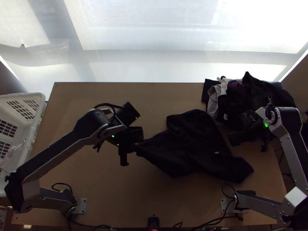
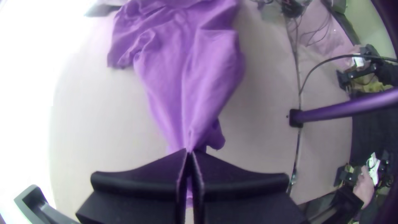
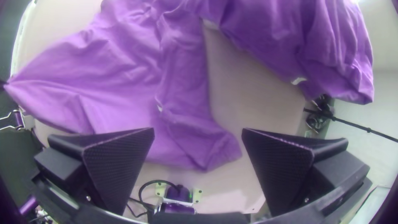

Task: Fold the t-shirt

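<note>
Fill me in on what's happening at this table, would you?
The left arm's hand is closed on one end of the t-shirt, drawing the cloth to a point there, while the rest lies rumpled on the table. The right arm's hand is open and empty, beside the pile of other clothes. The shirt is not yet neatly folded.

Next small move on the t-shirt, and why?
Probably bring the open right gripper to the loose near-right corner of the t-shirt and pinch: the left gripper grips the opposite end and the cloth between lies rumpled, so a second hold might help flatten it.
</note>
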`<state>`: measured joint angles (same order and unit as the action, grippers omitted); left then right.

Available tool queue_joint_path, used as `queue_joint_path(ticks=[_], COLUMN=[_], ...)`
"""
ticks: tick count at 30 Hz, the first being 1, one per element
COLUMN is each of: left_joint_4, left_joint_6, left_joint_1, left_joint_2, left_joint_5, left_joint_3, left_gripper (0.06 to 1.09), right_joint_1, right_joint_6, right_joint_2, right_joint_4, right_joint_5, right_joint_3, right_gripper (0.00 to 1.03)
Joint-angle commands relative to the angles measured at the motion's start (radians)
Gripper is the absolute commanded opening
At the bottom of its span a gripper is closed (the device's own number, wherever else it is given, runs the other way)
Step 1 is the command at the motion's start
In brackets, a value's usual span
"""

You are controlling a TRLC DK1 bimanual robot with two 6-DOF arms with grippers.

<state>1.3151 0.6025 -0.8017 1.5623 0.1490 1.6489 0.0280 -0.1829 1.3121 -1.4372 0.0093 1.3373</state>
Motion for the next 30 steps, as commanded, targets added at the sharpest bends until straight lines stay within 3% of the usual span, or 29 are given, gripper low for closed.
queue_joint_path(ticks=[1,8,11,14,15,16,18,20,25,30], left_joint_4=[0.136,0.144,0.081,0.026,0.019,0.013,-0.016,-0.056,-0.077,0.073], left_joint_6=[0.18,0.396,0.497,0.496,0.468,0.447,0.414,0.368,0.272,0.229], left_joint_1=[0.314,0.555,0.71,0.803,0.808,0.808,0.796,0.776,0.757,0.664], left_joint_2=[-0.131,-0.209,-0.18,-0.1,-0.079,-0.067,-0.061,-0.064,-0.059,-0.123], left_joint_5=[-0.003,-0.023,-0.023,-0.025,-0.025,-0.025,-0.023,-0.025,-0.025,-0.023], left_joint_3=[-0.047,-0.09,-0.124,-0.118,-0.112,-0.116,-0.152,-0.178,-0.149,-0.1], left_gripper=[0.1,0.1,0.1,0.11,0.15,0.32,0.75,1.06,1.05,1.04], right_joint_1=[0.102,0.11,0.138,0.167,0.176,0.188,0.245,0.336,0.558,0.705], right_joint_6=[0.045,0.056,0.062,0.063,0.063,0.063,0.063,0.063,0.063,0.069], right_joint_2=[0.033,0.049,0.055,0.062,0.075,0.084,0.102,0.116,0.176,0.239], right_joint_4=[0.006,0.009,0.015,0.026,0.027,0.031,0.035,0.037,0.038,0.054], right_joint_5=[0.0,0.0,-0.002,-0.038,-0.066,-0.092,-0.14,-0.157,-0.157,-0.16], right_joint_3=[-0.026,-0.017,-0.032,-0.044,-0.049,-0.053,-0.053,-0.052,-0.013,-0.015], right_gripper=[0.98,0.98,0.98,0.98,0.98,0.98,0.98,0.98,0.98,0.98])
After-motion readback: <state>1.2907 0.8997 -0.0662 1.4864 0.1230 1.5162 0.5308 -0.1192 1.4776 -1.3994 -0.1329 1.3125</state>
